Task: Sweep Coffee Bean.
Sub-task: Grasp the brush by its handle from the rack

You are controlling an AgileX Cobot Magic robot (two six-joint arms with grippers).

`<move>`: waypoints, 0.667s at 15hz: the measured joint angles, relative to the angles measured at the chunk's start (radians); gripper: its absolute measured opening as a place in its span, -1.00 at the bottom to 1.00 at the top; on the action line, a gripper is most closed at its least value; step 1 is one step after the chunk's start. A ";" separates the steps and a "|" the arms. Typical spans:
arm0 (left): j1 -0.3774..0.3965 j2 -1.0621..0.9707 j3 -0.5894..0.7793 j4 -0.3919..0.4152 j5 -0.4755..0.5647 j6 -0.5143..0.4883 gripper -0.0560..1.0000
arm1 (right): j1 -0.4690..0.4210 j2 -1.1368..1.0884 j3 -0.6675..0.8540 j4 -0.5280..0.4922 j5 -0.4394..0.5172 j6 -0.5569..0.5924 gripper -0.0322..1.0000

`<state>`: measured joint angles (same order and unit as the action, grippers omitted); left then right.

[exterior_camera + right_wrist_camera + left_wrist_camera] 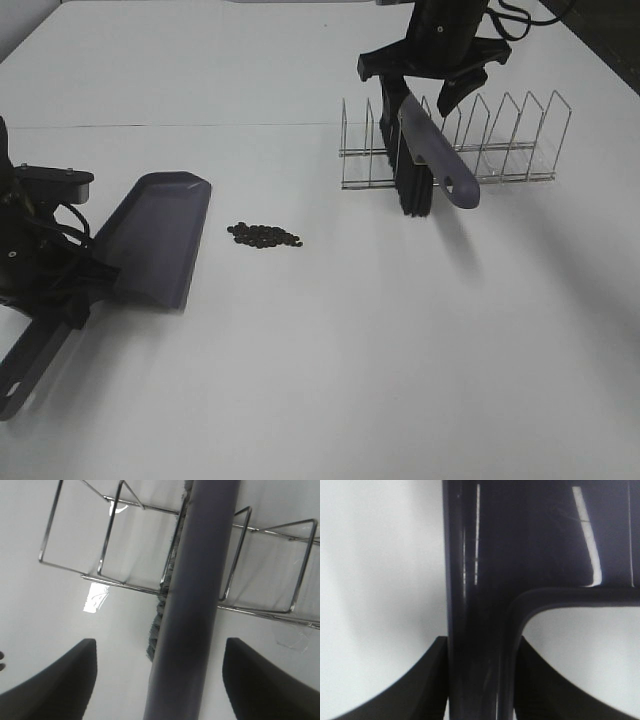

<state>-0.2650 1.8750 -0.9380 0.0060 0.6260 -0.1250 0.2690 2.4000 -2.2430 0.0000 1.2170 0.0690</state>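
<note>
- The beans (265,236) lie in a small heap on the table (330,380), just beside the open edge of the dustpan (155,238). I can see no beans in the pan.
- So no sweeping has been done yet. I think the job is only at its start.
- The brush (437,160) is in the wire rack (520,140), well apart from the beans. Its bristles point down and its handle leans out.
- One part looks ready: the left gripper (72,292) has the dustpan by its handle. In the left wrist view its fingers (427,680) press on both sides of the handle, closed tight on it.
- The pan rests on the table with its mouth facing the beans.
- The right gripper (428,85) hangs just over the brush and points down.
- Its fingers (55,680) are spread wide, one on each side of the brush handle. They do not touch it, so this gripper holds nothing.
- Left to do, I think: grab the brush, lift it out of the rack, carry it to the beans, and push them into the pan.
</note>
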 joint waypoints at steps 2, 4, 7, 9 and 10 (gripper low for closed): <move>0.000 0.000 0.000 0.000 0.002 0.000 -0.27 | 0.000 0.043 0.000 -0.027 0.001 0.008 0.21; 0.000 0.000 0.000 -0.006 0.004 0.000 -0.27 | 0.000 0.065 0.000 -0.034 0.001 0.013 0.21; 0.000 0.000 0.000 -0.006 0.007 0.000 -0.27 | 0.000 0.082 0.000 -0.034 0.002 0.031 0.09; 0.000 0.000 0.000 -0.006 0.008 0.000 -0.27 | 0.000 0.082 0.000 -0.046 0.002 0.038 -0.02; 0.000 0.000 0.000 -0.006 0.008 0.000 -0.27 | 0.000 0.082 0.000 -0.053 0.002 0.041 -0.09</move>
<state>-0.2650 1.8750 -0.9380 0.0000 0.6340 -0.1250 0.2690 2.4820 -2.2430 -0.0530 1.2190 0.1100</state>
